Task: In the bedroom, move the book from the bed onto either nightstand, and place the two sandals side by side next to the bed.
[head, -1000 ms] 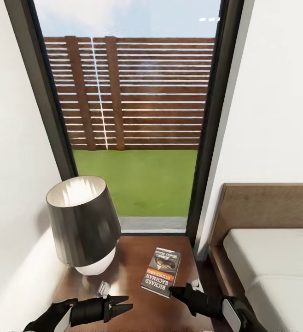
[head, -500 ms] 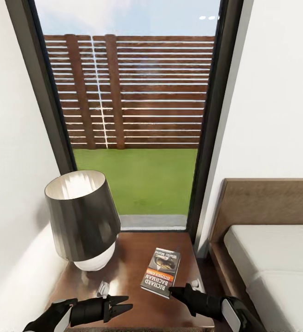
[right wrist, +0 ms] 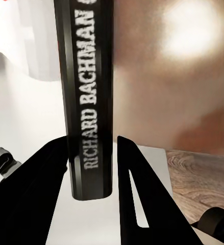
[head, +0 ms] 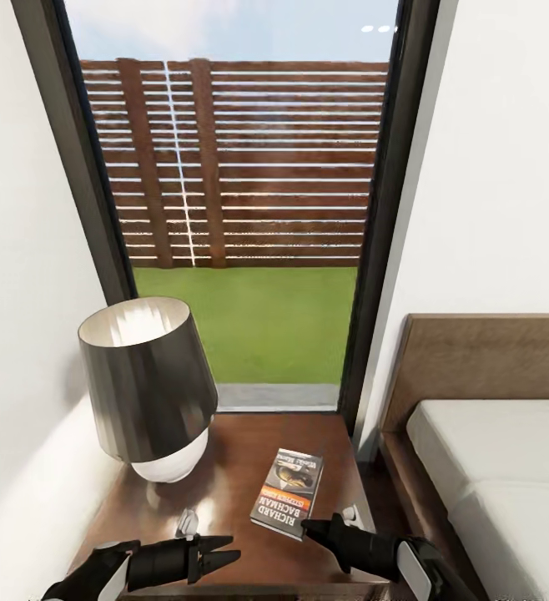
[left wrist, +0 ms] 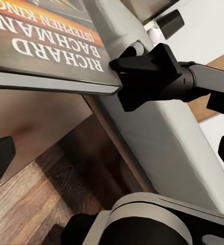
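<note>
The book (head: 288, 492), a thin paperback with an orange band and "RICHARD BACHMAN" lettering, lies flat low over the dark-brown nightstand (head: 233, 467), near its right front part. My right gripper (head: 308, 527) is shut on the book's near corner. In the right wrist view its fingers (right wrist: 50, 173) flank the black spine (right wrist: 89, 97). From the left wrist view I see the book (left wrist: 45, 41) with the right gripper (left wrist: 142, 76) clamped at its corner. I cannot tell whether the book touches the top. My left gripper (head: 229, 551) hovers open over the nightstand's front left. The bed (head: 491, 467) stands to the right. The sandals are out of view.
A lamp (head: 145, 388) with a dark shade and white base takes up the nightstand's back left. A tall black-framed window (head: 241, 209) stands behind, with grass and a slatted fence outside. White walls close in on both sides. The bed's wooden headboard (head: 483, 359) rises on the right.
The whole view has shifted: lamp and nightstand sit higher and the nightstand's front edge now shows. The book and right gripper have drifted slightly toward that front edge. The left gripper keeps its pose.
</note>
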Robot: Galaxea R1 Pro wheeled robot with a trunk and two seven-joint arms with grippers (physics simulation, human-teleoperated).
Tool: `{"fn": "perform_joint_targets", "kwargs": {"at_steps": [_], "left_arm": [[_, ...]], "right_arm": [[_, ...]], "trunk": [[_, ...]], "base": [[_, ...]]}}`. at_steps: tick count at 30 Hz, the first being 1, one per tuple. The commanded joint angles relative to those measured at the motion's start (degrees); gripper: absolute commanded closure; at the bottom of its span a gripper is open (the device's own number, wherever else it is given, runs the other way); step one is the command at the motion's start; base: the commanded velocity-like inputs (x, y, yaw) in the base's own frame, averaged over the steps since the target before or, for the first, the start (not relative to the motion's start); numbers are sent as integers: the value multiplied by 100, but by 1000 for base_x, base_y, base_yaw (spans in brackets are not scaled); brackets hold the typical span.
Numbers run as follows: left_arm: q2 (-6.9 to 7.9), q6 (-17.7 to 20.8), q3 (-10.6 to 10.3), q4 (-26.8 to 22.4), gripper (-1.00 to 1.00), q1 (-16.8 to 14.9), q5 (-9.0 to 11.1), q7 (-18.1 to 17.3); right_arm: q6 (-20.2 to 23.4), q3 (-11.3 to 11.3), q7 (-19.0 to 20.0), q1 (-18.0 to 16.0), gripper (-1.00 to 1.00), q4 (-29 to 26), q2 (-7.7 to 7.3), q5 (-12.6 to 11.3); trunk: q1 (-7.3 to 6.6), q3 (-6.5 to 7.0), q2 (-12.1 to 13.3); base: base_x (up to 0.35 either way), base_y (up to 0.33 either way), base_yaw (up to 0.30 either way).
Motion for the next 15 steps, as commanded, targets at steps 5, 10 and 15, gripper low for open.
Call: {"fn": "perform_joint_targets", "kwargs": {"at_steps": [5,10,15], "left_arm": [[5,61,-36,-2,-100,-3,51,-12],[5,61,-36,-2,-100,-3,52,-12],[5,61,-36,-2,-100,-3,50,-12]], "right_arm": [[33,-34,8,-6,100,-2,23,-2],[33,-34,6,-4,100,-2,24,-3],[33,-34,10,-4,100,-2,24,-1]], "trunk": [[109,-96,-204],[219,-185,-405],[329,-275,-605]], "base": [[0,0,0],[0,0,0],[0,0,0]]}}
